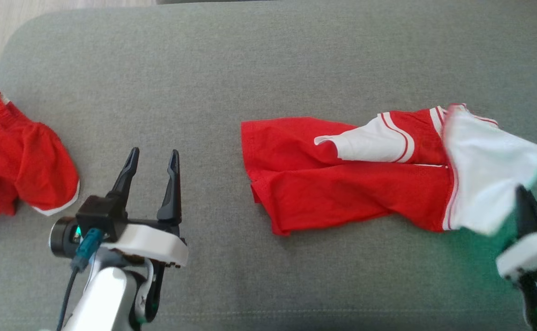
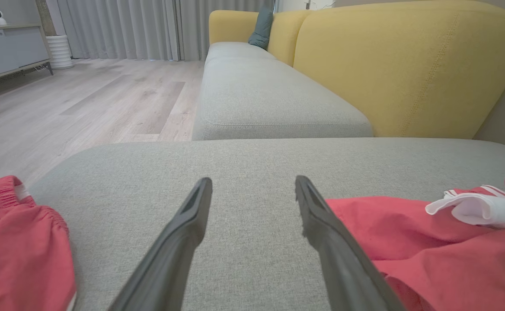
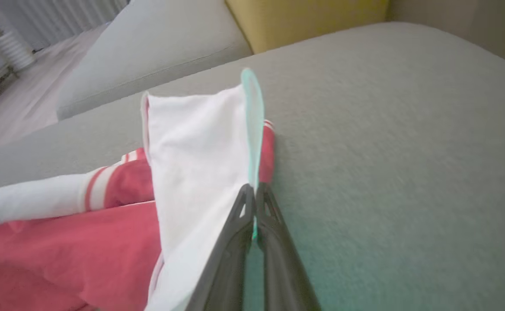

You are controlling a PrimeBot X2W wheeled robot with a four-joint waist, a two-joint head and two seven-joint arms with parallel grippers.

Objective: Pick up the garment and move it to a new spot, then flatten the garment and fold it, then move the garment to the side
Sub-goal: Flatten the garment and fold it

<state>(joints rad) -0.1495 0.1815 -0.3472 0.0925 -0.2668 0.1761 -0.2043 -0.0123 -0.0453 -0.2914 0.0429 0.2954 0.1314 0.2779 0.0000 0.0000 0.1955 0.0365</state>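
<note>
Closest to my right wrist camera, the right gripper (image 3: pixel 251 190) has its two fingers pressed together on the edge of the white end of the shirt (image 3: pixel 192 142), and that corner is raised off the sofa seat (image 1: pixel 250 59). All else of the shirt lies rumpled on the seat, right of centre in the head view, with the red end toward the left gripper (image 1: pixel 154 154). That one hangs with its fingers apart and nothing between them, well clear of the fabric. A second red garment (image 1: pixel 15 156) sits bunched at the far left.

I judge the shirt light, limp and a little slick, so it will likely sag and double over when lifted by one corner. For flattening, I would take the far red edge with the left gripper, pinching close to the hem.
</note>
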